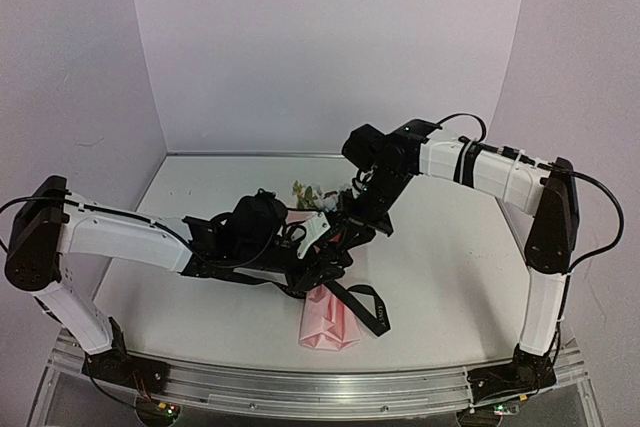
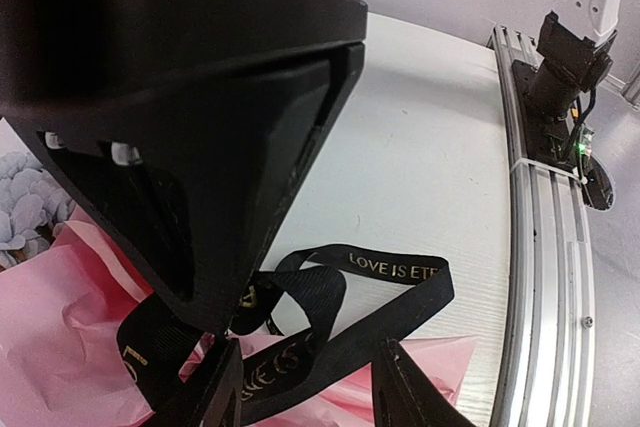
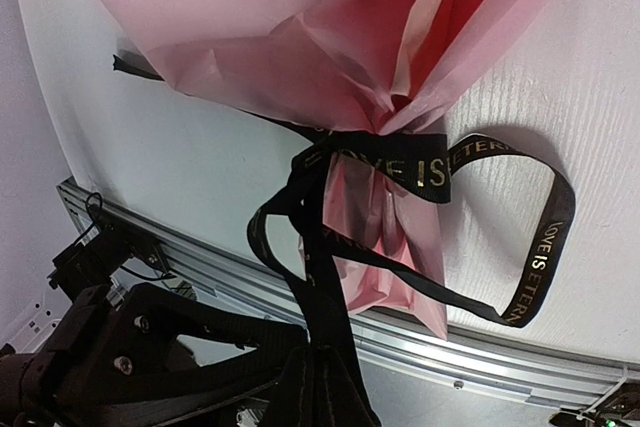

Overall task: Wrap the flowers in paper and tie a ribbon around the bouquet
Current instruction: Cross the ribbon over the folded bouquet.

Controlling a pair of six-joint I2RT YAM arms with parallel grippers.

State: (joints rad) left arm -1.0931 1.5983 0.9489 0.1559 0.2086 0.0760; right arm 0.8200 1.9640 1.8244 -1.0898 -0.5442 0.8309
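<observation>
Pinching one strand of the ribbon [image 3: 430, 162] with closed tips, the right gripper [image 3: 322, 377] has soft, slippery fabric, best taken flat near the neck; just above, it cinches the thin, tearable paper [image 3: 250, 27]. The left gripper [image 2: 310, 392], jaws apart, seemingly straddles a loop, crowding that neck; the flowers [image 2: 25, 197] peek beyond.

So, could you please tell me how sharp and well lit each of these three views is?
Top external: soft, even light, no glare. Left wrist: a close black housing fills much of the frame, featureless, while the ribbon lettering is sharp. Right wrist: the paper glows translucent; the ribbon casts a soft shadow.
</observation>
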